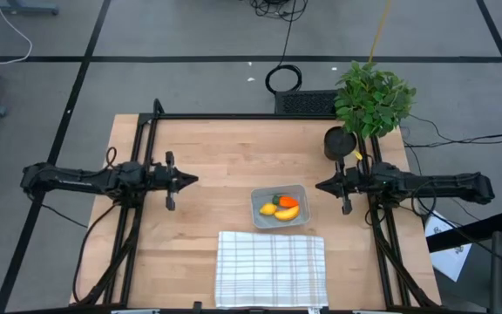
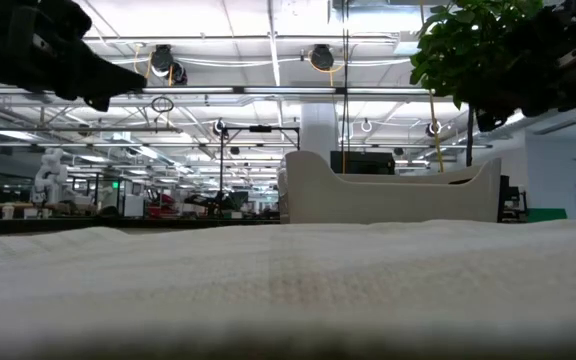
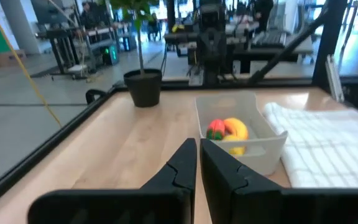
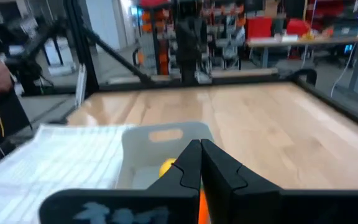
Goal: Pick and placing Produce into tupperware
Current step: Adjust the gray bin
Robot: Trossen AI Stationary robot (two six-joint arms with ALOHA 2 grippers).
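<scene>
White checked cloth (image 1: 270,268) lies at the near edge of the desk (image 1: 207,187), just in front of the tupperware (image 1: 280,206), which sits slightly right of centre. All three produce pieces rest inside it: banana (image 1: 287,212), lemon-like lump (image 1: 268,209) and carrot (image 1: 286,201).

Left gripper (image 1: 192,180) is moving well left of the container, jaws pressed together and empty. Right gripper (image 1: 321,185) sits just right of it, jaws likewise pressed together, nothing held.

Risk assessment: the task appears complete, so remaining hazards come from arm motion. The right gripper is close to the container's right wall; a careless swing could nudge it or tip the contents. The black pot (image 1: 340,142) with its leafy plant (image 1: 372,98) stands just behind the right arm and could be knocked over on retraction.

Surface: pale wood, framed by black rails. Beyond lies grey flooring with cables, and an open workshop hall with benches and overhead lighting.
</scene>
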